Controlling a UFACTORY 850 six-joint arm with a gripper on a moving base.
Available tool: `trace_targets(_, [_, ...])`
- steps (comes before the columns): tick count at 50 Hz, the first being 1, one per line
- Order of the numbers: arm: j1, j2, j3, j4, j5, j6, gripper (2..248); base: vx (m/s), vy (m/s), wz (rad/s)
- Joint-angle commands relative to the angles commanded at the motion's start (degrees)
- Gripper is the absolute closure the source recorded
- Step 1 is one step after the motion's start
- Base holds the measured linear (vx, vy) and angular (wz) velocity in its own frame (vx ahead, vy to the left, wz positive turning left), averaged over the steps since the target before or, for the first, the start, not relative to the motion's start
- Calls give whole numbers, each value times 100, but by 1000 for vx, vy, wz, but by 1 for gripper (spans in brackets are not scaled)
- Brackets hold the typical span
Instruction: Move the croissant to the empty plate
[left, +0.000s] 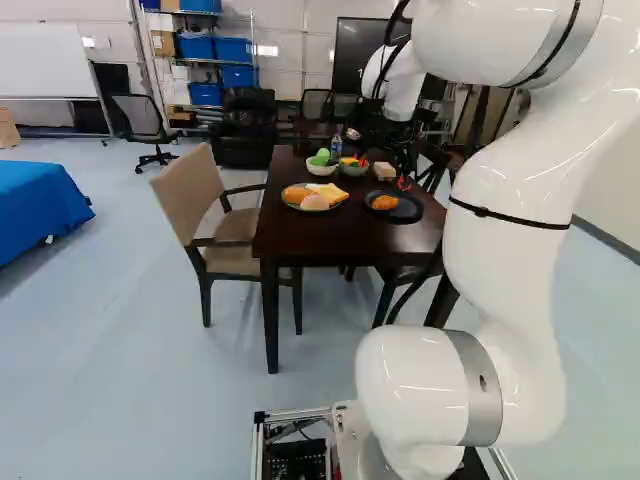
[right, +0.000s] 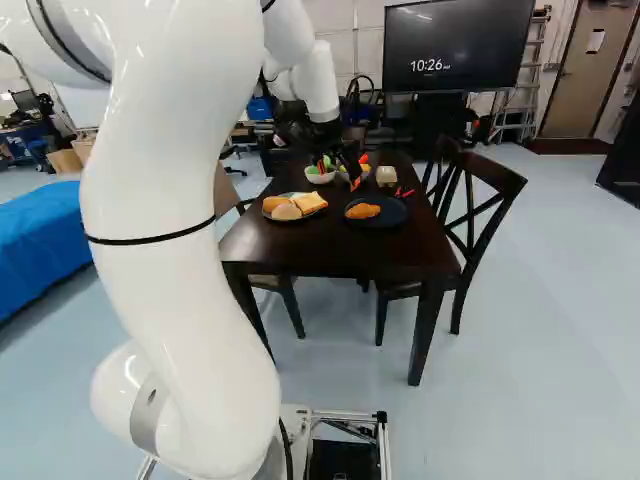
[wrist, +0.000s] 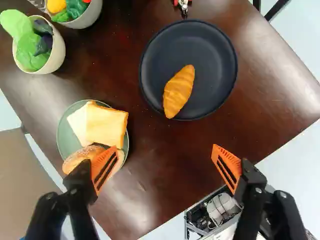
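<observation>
Looking over a dark wooden surface (wrist: 260, 117), with a beige armchair (left: 190, 200) at its side in the left base view and a dark wooden chair (right: 485, 210) at the opposite side in the right base view. Holding the hand (right: 339, 174) above it all, spread wide apart and gripping nothing. Ahead of the hand in the wrist view, showing a round black plate (wrist: 215, 55) on the surface, and well to one side of that, a pale green plate (wrist: 62, 132) bearing bread slices (wrist: 107, 127) and a roll (wrist: 80, 157), partly hidden by a finger. Farther off, close together, seeing two light bowls, one (wrist: 57, 52) filled with leafy green and dark purple pieces, the other (wrist: 89, 19) with green, orange and red ones. Smallest of the lot, finding the croissant (wrist: 178, 91) lying on the black plate, alone there, off-centre, reaching to the rim on the side towards the hand.
</observation>
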Motion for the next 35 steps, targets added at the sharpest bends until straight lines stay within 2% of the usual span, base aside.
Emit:
trace_targets(18, [133, 380, 856, 31, 1072, -388, 3, 0, 0, 0])
trace_targets(35, [282, 807, 1816, 67, 2274, -823, 3, 0, 0, 0])
